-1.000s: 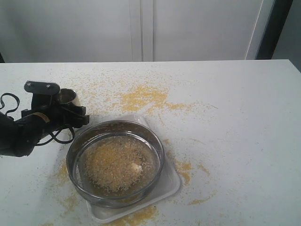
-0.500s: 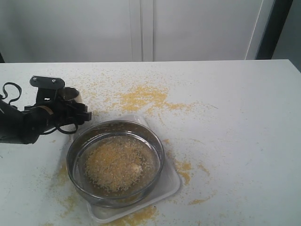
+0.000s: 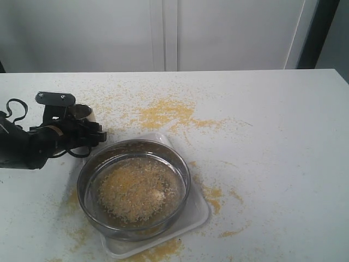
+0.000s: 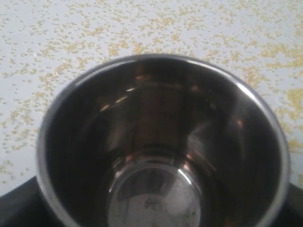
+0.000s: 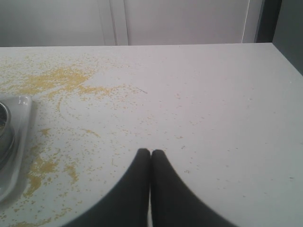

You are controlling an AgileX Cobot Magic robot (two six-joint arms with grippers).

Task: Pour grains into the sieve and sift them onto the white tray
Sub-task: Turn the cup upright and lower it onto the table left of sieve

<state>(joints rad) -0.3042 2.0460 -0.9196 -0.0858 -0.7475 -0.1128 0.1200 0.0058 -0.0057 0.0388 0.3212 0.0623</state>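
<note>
Pouring appears done: left fingers [image 3: 94, 133] grip the empty steel cup [image 4: 161, 142], right fingers [image 5: 137, 182] closed; grains [image 3: 133, 188] fill the sieve [image 3: 187, 180], sifting onto white tray [image 3: 199, 215] remains.

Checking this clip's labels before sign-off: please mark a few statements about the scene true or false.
1. The steel cup in the left end effector is empty. True.
2. The sieve sits on the white tray. True.
3. The sieve holds nothing. False: a heap of grains lies in it.
4. The right end effector grips a spoon. False: it is shut on nothing.
5. Loose grains lie scattered on the table. True.
</note>
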